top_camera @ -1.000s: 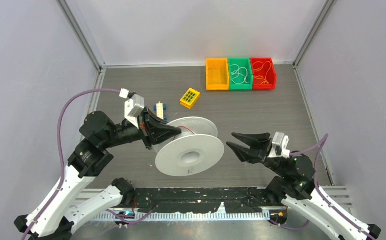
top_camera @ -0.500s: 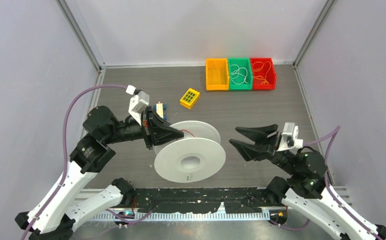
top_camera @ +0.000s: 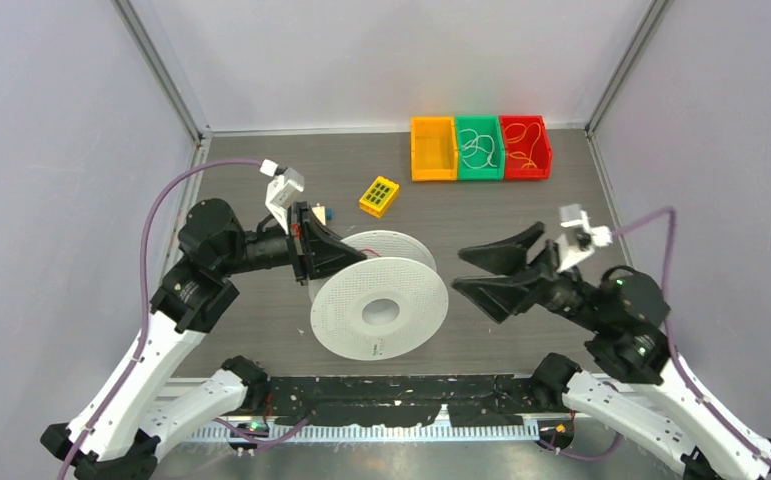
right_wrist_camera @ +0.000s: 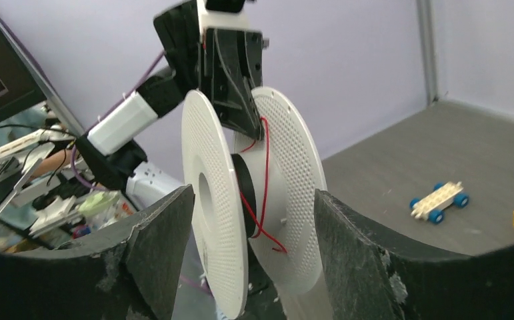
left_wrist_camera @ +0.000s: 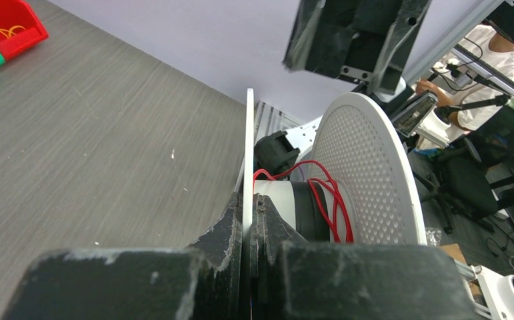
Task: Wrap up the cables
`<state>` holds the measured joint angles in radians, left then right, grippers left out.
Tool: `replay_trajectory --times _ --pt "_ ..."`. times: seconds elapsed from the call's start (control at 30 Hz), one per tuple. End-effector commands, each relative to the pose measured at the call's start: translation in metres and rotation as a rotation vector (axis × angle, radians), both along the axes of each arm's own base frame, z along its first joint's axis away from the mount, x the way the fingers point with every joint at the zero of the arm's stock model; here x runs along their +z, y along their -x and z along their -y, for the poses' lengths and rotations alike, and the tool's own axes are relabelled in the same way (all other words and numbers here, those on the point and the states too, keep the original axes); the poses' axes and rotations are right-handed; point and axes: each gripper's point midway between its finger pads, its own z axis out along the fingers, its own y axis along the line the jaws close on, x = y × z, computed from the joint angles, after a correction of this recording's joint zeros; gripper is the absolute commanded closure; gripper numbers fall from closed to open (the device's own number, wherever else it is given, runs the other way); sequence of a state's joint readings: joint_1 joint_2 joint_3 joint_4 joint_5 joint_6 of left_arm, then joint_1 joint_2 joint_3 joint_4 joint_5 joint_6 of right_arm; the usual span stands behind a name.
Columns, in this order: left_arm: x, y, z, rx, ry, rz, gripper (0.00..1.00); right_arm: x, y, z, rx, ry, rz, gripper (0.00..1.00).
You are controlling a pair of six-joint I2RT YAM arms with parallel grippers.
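Plastic bins, three, side by side at the far right of the table:
- orange bin [top_camera: 433,148];
- green bin [top_camera: 478,147], holding pale whitish wires;
- red bin [top_camera: 525,146], holding thin orange wires.

Loose items: yellow block [top_camera: 379,196]; small white wheeled chassis [right_wrist_camera: 439,197].

Surface: grey wood-grain table [top_camera: 521,215]. Pale lilac walls on three sides, with metal frame posts at the corners.

Spool [top_camera: 379,308]: white, with perforated flanges and a black band round the hub. Its axis runs roughly far to near, and the near flange faces the top camera.

Cable [right_wrist_camera: 265,160]: thin, red, in loose turns round the hub between the flanges. The loops lie crosswise to the spool's axis. One strand rises toward the left fingertips; whether it is pinched there cannot be told.

Left gripper [top_camera: 346,258]: jaws closed tight on the rim of the far flange.

Right gripper [top_camera: 458,272]: jaws spread wide, holding nothing, just right of the spool and pointing at it.
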<state>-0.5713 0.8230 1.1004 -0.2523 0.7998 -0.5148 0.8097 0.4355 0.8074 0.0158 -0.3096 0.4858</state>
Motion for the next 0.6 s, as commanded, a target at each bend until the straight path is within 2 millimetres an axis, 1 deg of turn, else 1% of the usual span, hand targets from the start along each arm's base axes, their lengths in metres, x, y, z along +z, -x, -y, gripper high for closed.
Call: replay_trajectory --times 0.0,0.1,0.13,0.17,0.2,0.23,0.27,0.3,0.33,0.4,0.47,0.57 --pt "0.011 0.001 0.003 -0.05 0.053 0.004 1.0 -0.011 0.006 -0.027 0.144 0.06 -0.055 0.28" --pt "0.008 -0.001 0.006 -0.064 0.06 -0.013 1.0 -0.016 0.004 -0.039 0.19 0.076 -0.069 0.28" --pt "0.006 -0.002 0.006 -0.063 0.059 -0.016 1.0 -0.014 0.004 -0.041 0.201 0.07 -0.07 0.29" --pt "0.005 -0.005 0.007 -0.058 0.056 -0.018 1.0 -0.019 0.004 -0.046 0.223 0.08 -0.078 0.3" --pt "0.003 -0.007 0.007 -0.055 0.053 -0.02 1.0 -0.015 0.005 -0.047 0.239 0.059 -0.072 0.32" --pt "0.001 -0.009 0.007 -0.048 0.049 -0.022 1.0 -0.022 0.005 -0.051 0.255 0.064 -0.086 0.34" --pt "-0.002 -0.012 0.007 -0.043 0.046 -0.026 1.0 -0.019 0.005 -0.052 0.263 0.043 -0.086 0.41" --pt "-0.003 -0.013 0.006 -0.039 0.044 -0.025 1.0 -0.025 0.002 -0.055 0.264 0.045 -0.105 0.46" --pt "-0.004 -0.015 0.006 -0.034 0.043 -0.026 1.0 -0.022 0.002 -0.056 0.271 0.026 -0.107 0.57" --pt "-0.006 -0.017 0.006 -0.03 0.04 -0.028 1.0 -0.024 -0.001 -0.058 0.275 0.01 -0.128 0.67" --pt "-0.007 -0.018 0.005 -0.031 0.039 -0.028 1.0 -0.028 -0.003 -0.062 0.281 0.011 -0.145 0.69" --pt "-0.008 -0.019 0.005 -0.035 0.037 -0.034 1.0 -0.031 -0.002 -0.067 0.312 0.021 -0.158 0.65"
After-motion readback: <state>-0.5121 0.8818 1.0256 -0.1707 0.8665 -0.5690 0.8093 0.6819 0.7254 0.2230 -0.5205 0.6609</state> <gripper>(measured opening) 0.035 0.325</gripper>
